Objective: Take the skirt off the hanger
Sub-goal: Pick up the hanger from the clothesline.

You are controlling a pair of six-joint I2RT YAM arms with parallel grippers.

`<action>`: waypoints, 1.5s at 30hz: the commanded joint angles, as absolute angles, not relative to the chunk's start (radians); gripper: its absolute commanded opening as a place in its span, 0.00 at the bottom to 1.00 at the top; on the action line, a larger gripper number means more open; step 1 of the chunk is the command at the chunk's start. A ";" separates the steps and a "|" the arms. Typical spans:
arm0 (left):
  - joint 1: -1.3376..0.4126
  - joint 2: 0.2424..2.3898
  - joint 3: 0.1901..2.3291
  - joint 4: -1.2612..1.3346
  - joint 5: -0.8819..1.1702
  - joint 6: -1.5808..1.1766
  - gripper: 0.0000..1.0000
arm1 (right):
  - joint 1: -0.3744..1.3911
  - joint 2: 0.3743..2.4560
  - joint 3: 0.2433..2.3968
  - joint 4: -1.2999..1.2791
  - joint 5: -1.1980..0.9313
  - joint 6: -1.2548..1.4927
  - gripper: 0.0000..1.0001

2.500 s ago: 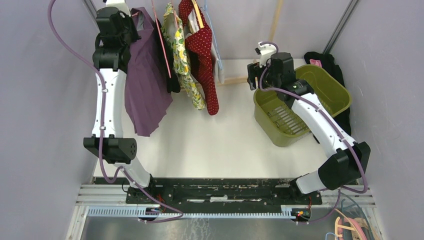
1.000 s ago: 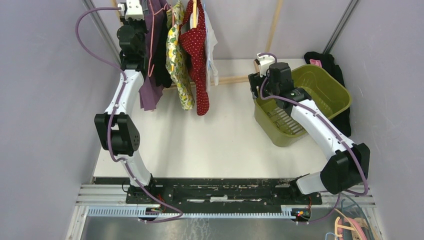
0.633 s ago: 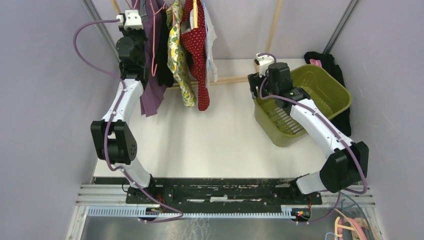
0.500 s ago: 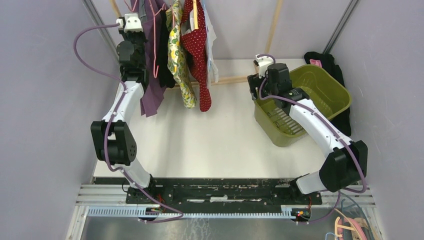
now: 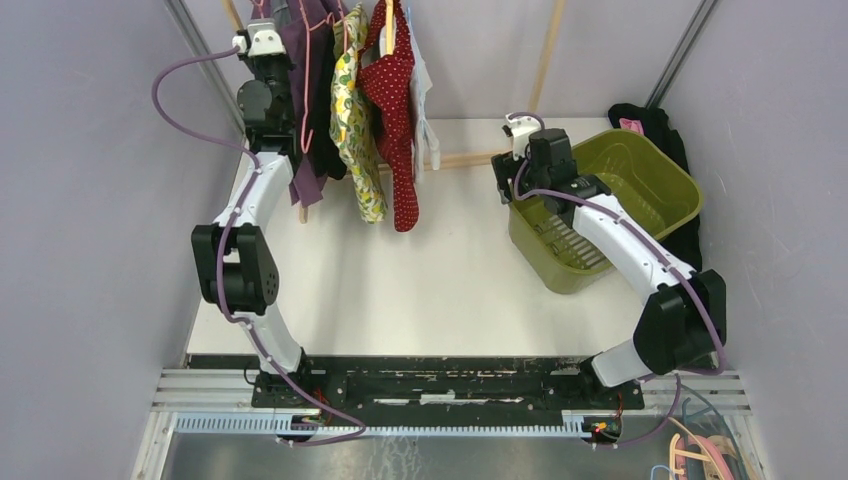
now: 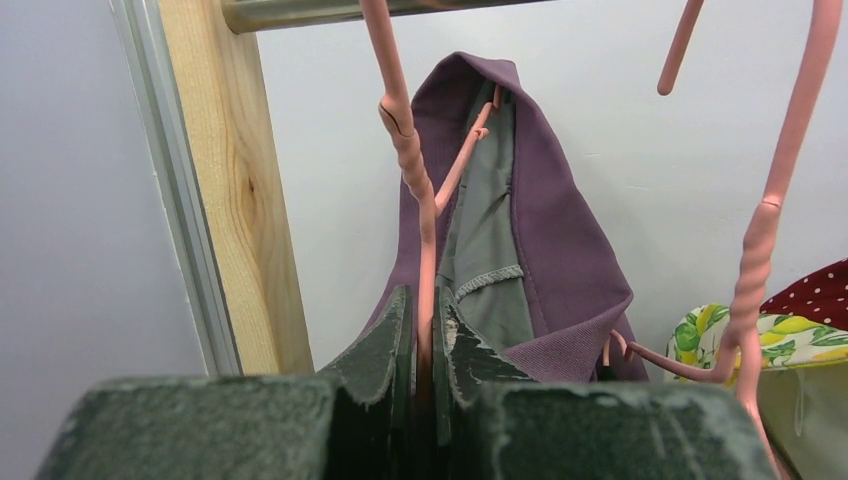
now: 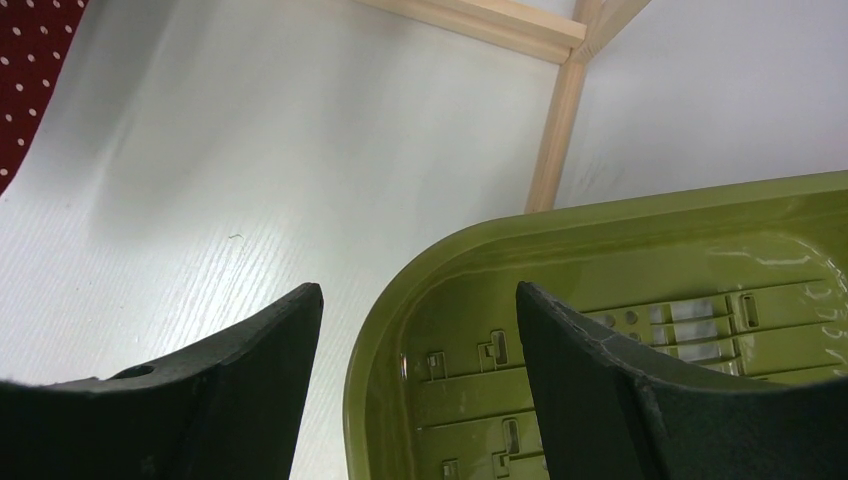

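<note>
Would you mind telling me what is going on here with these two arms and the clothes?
The left gripper is shut on the near arm of the pink hanger, just below the rail. The purple skirt hangs on that hanger, not yet removed. The right gripper is open and holds nothing, poised over the rim of the green basket.

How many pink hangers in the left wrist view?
2: one hanger pinched in the left tool, with the purple skirt; second hanger at right edge. More may be hidden.
</note>
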State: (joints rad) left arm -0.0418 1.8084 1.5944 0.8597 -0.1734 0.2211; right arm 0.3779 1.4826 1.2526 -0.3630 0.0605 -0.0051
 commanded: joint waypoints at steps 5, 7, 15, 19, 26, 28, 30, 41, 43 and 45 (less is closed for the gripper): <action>-0.052 1.714 1.555 1.125 -0.183 0.197 0.03 | 0.381 1.511 1.307 -0.354 0.058 -0.005 0.77; -0.052 1.680 1.517 1.111 -0.184 0.209 0.03 | 0.381 1.516 1.313 -0.354 0.058 -0.004 0.77; -0.052 1.538 1.384 1.001 -0.184 0.252 0.03 | 0.381 1.522 1.332 -0.356 0.047 0.000 0.77; -0.052 1.457 1.329 0.913 -0.185 0.294 0.03 | 0.381 1.517 1.340 -0.362 0.039 0.006 0.77; -0.054 1.238 1.155 0.681 -0.200 0.371 0.03 | 0.382 1.487 1.350 -0.375 0.035 0.002 0.76; -0.054 1.172 1.086 0.601 -0.216 0.382 0.03 | 0.383 1.472 1.353 -0.380 0.033 0.004 0.76; -0.054 1.106 1.035 0.542 -0.235 0.384 0.03 | 0.383 1.459 1.358 -0.384 0.035 0.015 0.76; -0.054 0.814 0.968 0.139 -0.221 0.421 0.03 | 0.404 1.406 1.397 -0.440 0.011 0.057 0.72; -0.054 0.779 0.988 0.047 -0.204 0.430 0.03 | 0.409 1.398 1.409 -0.455 0.020 0.051 0.72; -0.053 0.743 1.008 -0.034 -0.184 0.430 0.03 | 0.413 1.391 1.422 -0.467 0.031 0.046 0.72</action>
State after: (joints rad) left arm -0.0540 0.8314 0.9222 0.0544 -0.2272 0.3752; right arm 0.4007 1.4418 1.3575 -0.4534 0.0223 0.0448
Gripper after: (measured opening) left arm 0.123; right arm 0.723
